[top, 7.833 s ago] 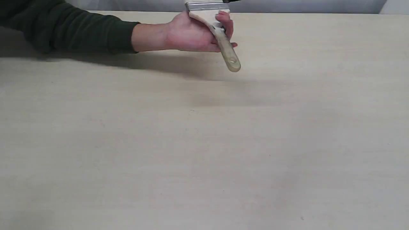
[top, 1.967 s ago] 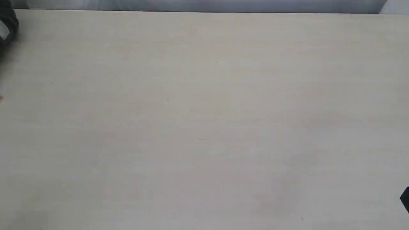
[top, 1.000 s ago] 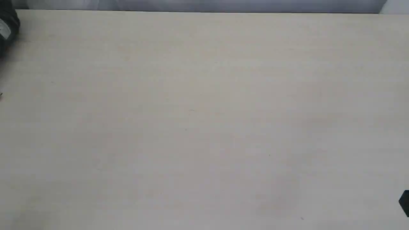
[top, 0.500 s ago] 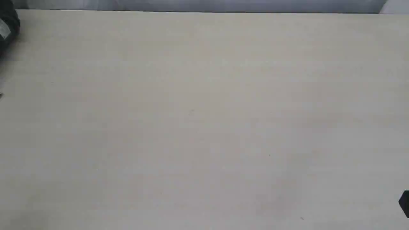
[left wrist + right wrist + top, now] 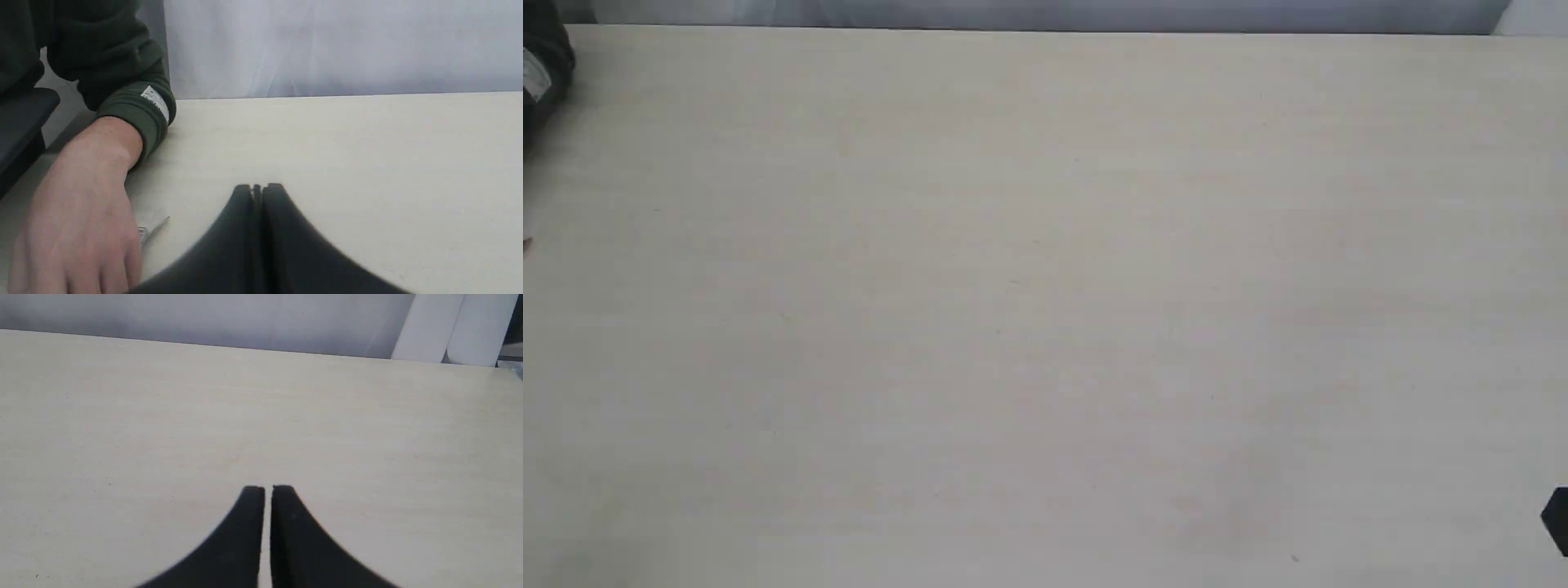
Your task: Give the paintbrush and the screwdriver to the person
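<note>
**No tool in either pincer, person's hand down at the counter's edge**

Paintbrush and screwdriver first, and neither one shows whole in any view! The nearest clue comes from the left wrist view: a thin metal sliver [image 5: 154, 228] pokes out from under the person's hand [image 5: 77, 212], lying on the counter [image 5: 367, 163]. Brush band or screwdriver shaft? Too little shows to tell. That hand lies palm down near the counter's corner, dark green sleeve [image 5: 122, 77] behind it, off to one side of the left pincer [image 5: 257, 188]. That pincer is pressed together with nothing in it. Over to the right pincer [image 5: 267, 489]: fingers drawn in to a hairline slit, pinching nothing, only counter ahead of it. The exterior view gives pale counter and the sleeve at its far left corner.

My read: both handovers look done, or close to it. On handling, a paintbrush should be light, stiff along the handle and soft at the bristles, so the band or the handle is the place to pinch, leaving a free end for the person. A slim screwdriver should be light, rigid and smooth, apt to roll or swivel in a pinch. Take it across the handle, tip kept away from the palm.
</note>
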